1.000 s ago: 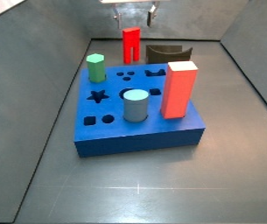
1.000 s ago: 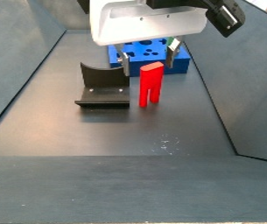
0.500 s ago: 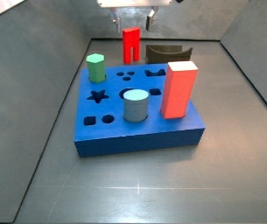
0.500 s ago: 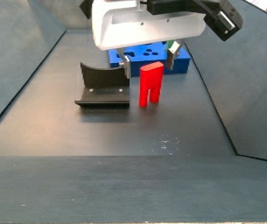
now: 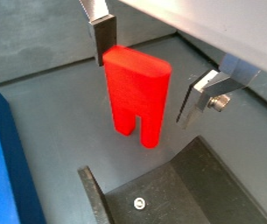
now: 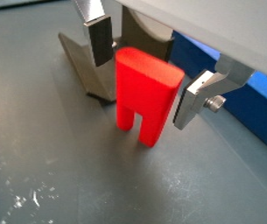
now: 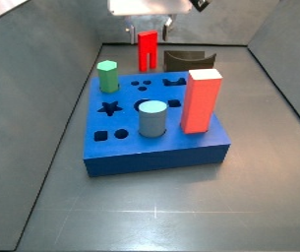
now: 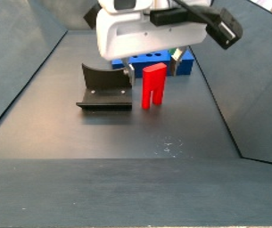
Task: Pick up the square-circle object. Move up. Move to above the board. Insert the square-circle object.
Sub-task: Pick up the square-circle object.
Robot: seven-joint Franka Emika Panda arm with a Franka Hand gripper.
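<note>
In a wrist view, the square-circle object stands upright on the grey floor, its long axis vertical. The rounded top is up and the two legs, split by a narrow slit, point down to the floor. The gripper is around its upper part: one silver finger is at one side and the other finger at the opposite side. The jaws stand wide, and a gap shows between each plate and the red faces, so nothing is held. The dark fixture lies just beside the legs, and a blue edge of the board is seen at the side.

In a wrist view from the opposite side, the square-circle object is again upright with the slit at the lower end. The gripper has its fingers on both sides of it, not pressing. The fixture is behind the piece, the board is near it.

In a side view, the square-circle object stands on the floor just behind the board, beside the fixture. The gripper hangs over its top. On the board stand an orange-red block, a grey-blue cylinder and a green peg.

In a side view, the square-circle object is vertical, beside the fixture and in front of the board. The gripper is at its top, the fingertips in plain view below the white wrist housing.
</note>
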